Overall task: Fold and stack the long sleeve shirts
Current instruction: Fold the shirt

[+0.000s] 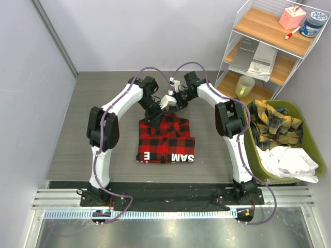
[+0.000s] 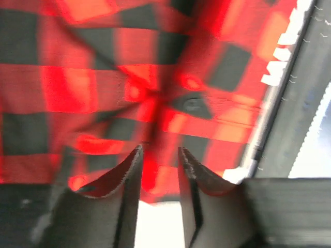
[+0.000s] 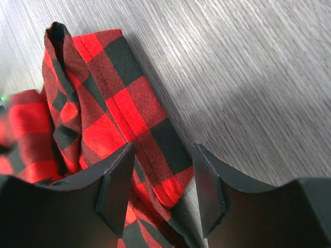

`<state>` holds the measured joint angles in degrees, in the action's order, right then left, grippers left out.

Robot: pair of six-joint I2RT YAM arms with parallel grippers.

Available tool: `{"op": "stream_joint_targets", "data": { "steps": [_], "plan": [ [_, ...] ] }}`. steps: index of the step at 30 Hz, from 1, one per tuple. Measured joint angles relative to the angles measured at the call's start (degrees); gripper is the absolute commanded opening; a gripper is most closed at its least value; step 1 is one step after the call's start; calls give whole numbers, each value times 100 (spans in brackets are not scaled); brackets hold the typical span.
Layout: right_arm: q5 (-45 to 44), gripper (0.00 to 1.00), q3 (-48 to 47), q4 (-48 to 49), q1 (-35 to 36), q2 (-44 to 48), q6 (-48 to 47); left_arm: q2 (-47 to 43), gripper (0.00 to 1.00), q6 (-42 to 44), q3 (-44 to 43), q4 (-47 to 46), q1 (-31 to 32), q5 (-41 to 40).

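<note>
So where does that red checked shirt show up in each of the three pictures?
Top external: the red checked shirt lies folded at centre.
Left wrist: it fills the picture above the left gripper.
Right wrist: left half, on the table.
Shared landmark: the grey table.

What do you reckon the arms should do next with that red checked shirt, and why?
Probably close the right gripper on the far edge of the shirt. Its jaws stand open with that edge lying between them, nothing pinched. The left gripper is raised over the same edge, so both could then carry it toward the lettered near hem.
</note>
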<state>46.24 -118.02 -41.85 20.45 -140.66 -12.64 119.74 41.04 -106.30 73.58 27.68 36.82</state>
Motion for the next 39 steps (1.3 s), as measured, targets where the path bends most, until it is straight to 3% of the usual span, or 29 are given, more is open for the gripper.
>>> {"op": "stream_joint_targets", "data": {
  "steps": [4, 8, 11, 12, 14, 18, 24, 28, 34, 39],
  "plan": [
    [22, 53, 26, -55, 0, 4, -125, 546, 54, 31, -372, -11, -369, 48],
    [46, 54, 79, -153, -13, 59, -219, 474, 64, 9, -389, 42, -629, 264],
    [157, 58, 245, -291, -39, 273, -229, 42, 70, -9, 105, -101, -728, 566],
    [219, 59, 315, -334, -46, 367, -238, -114, 80, -28, 313, -129, -732, 667],
    [363, 59, 531, -461, -70, 680, -258, -466, 87, -103, 828, -208, -710, 968],
    [592, 58, 682, -560, -81, 1093, -197, -737, 82, -450, 1639, -872, -627, 1628],
    [704, 57, 94, -332, -79, 737, 197, -933, 72, -828, 2719, -2317, -435, 1738],
    [723, 56, -363, 101, -42, 164, 557, -820, 68, -769, 2643, -2570, -337, 1725],
    [699, 55, -319, 568, 90, -219, 850, -518, 62, -706, 2450, -2568, -289, 1718],
    [702, 55, -131, 769, 280, -245, 817, -284, 46, -481, 2135, -2114, -254, 1762]
  ]
}}
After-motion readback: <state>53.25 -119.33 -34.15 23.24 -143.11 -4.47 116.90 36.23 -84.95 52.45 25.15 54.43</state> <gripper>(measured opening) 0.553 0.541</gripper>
